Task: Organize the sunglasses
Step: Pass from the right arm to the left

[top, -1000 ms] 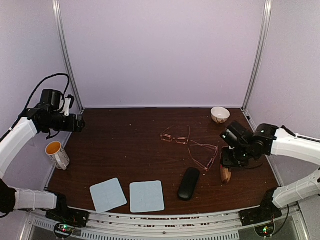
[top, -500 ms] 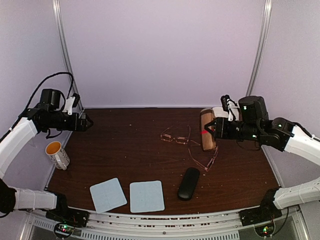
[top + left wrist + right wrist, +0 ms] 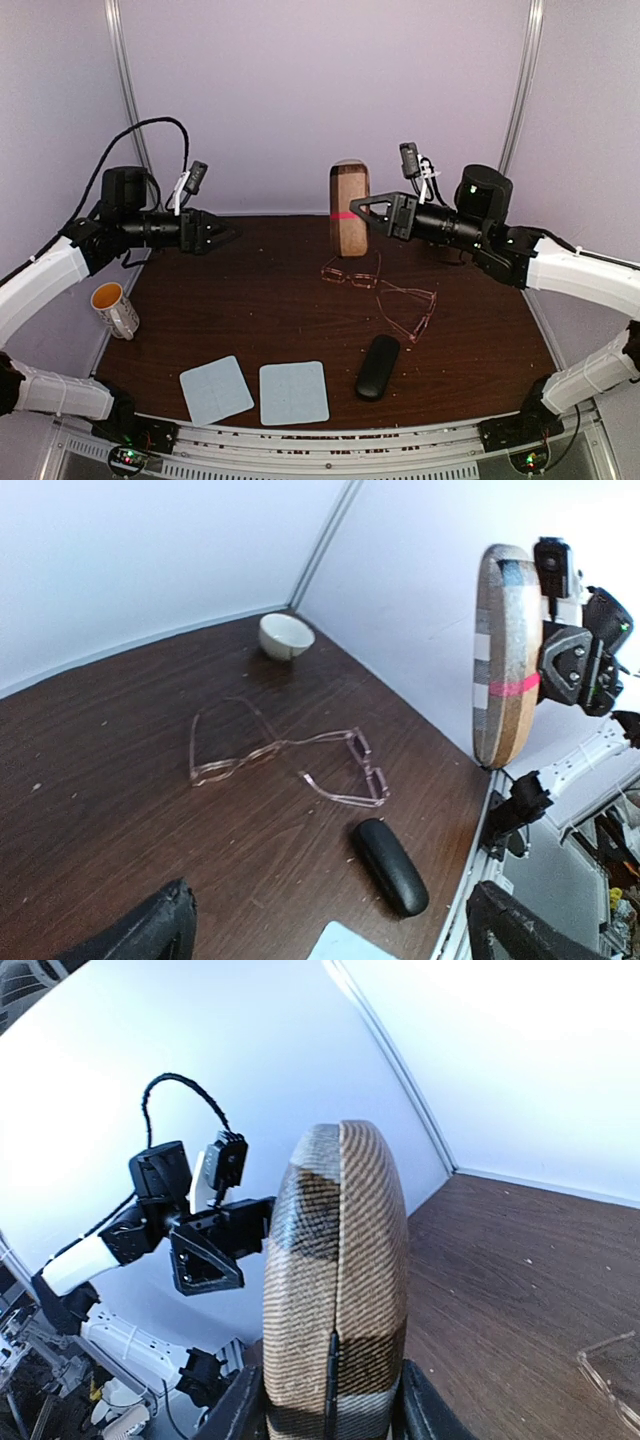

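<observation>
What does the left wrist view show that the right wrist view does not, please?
Only the left wrist view shows the white bowl, the black case and both sunglasses whole. Only the right wrist view shows the left arm with its looped cable. Both show the wooden case held aloft, the dark table, and some sunglasses frame.

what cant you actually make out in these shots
- Inside the wooden case: shut along its seam in the right wrist view, contents unseen.
- Sunglasses: right wrist view, out of frame but for one corner at the right edge.
- Bowl: top view, hidden behind the right arm.
- Blue cloths: left wrist view, only one corner shows at the bottom edge.
- Mug: top view, too small to tell if it holds liquid.
</observation>
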